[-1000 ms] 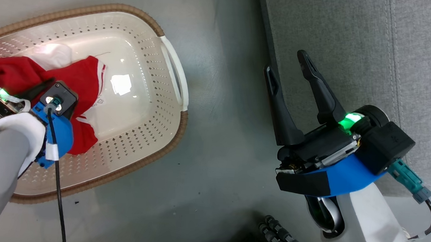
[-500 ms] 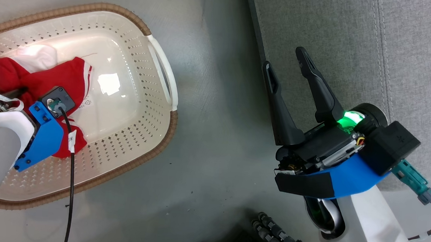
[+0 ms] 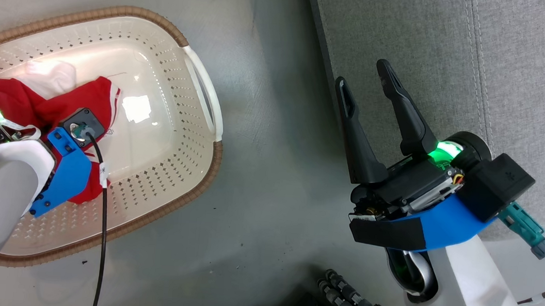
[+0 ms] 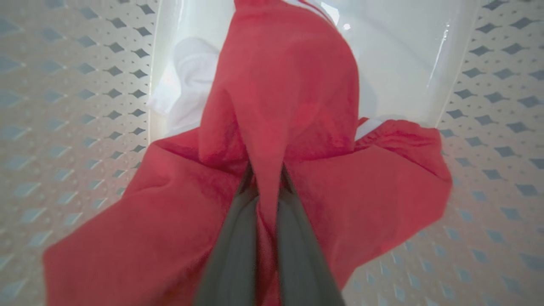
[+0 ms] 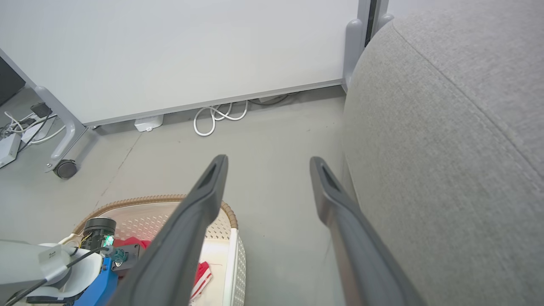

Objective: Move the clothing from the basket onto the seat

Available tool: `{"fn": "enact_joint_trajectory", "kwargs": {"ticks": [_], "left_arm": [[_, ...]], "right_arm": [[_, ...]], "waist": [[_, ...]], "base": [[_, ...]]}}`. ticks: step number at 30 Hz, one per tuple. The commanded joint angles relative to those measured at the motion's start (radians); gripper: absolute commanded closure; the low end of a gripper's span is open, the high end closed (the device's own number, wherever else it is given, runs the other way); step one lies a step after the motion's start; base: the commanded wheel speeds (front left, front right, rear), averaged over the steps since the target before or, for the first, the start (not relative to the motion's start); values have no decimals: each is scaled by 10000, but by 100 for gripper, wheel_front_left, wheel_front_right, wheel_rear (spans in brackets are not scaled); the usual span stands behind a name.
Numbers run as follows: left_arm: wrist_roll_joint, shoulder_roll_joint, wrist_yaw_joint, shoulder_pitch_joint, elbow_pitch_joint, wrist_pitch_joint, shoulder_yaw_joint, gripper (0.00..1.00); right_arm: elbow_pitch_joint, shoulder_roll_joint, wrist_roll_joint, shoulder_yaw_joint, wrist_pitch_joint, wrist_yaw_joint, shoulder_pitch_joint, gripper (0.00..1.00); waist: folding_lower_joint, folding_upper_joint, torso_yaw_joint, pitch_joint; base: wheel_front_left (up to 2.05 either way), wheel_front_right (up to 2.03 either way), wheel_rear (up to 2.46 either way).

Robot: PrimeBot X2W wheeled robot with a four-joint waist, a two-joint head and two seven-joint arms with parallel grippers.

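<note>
Left gripper (image 4: pixel 265 180): down inside the basket (image 3: pixel 174 164), fingers pressed almost together, pinching a ridge of red cloth.
Clothing (image 3: pixel 92 97): bright red with white bands, bunched on the basket bottom toward its left end in the head view. In the left wrist view one fold rises tent-like from the pinch and the rest spreads to both sides of the fingers.
White fabric (image 4: pixel 185 80): lies against the basket bottom just beside the red, partly under it.
Basket: on the grey floor (image 3: pixel 270 182), left of the seat and apart from it. Its glossy bottom shows at the right half. White handle (image 3: pixel 206 94) faces the seat.
Seat (image 3: pixel 455 50): grey woven cushion, upper right of the head view, with a seam running down it.
Right gripper (image 3: pixel 361 72): fingers spread wide, held above the cushion's edge, well apart from the basket.
Black cable (image 3: pixel 102 237): hangs from the left wrist across the basket rim.
Right wrist view, background: white wall panel, a coil of white cable (image 5: pixel 216 117) at its foot, a castor (image 5: pixel 66 168) to the left.
</note>
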Motion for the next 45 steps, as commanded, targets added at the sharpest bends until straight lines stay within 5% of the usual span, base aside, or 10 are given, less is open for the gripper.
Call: {"fn": "enact_joint_trajectory", "kwargs": {"ticks": [1, 20, 33, 45], "left_arm": [[-24, -20, 1, -4, -36, 68, 18, 100], [-873, -594, 91, 409, -227, -670, 207, 100], [-2452, -2547, 510, 1461, 571, -3410, 1300, 100], [-3405, -4301, 165, 2429, 1096, -5601, 1772, 100]], "right_arm": [[-36, 16, 47, -20, -55, 1, 35, 0], [229, 16, -126, -373, -56, 1, 136, 0], [784, 13, -797, -993, -55, 1, 674, 0], [946, 5, -1249, -1518, 676, 1, 1922, 0]], "waist": [[0, -1, 7, -13], [0, -1, 298, -823], [0, -1, 1524, -3148], [0, -1, 2810, -6008]], "base": [[0, 0, 0], [0, 0, 0], [0, 0, 0], [0, 0, 0]]}}
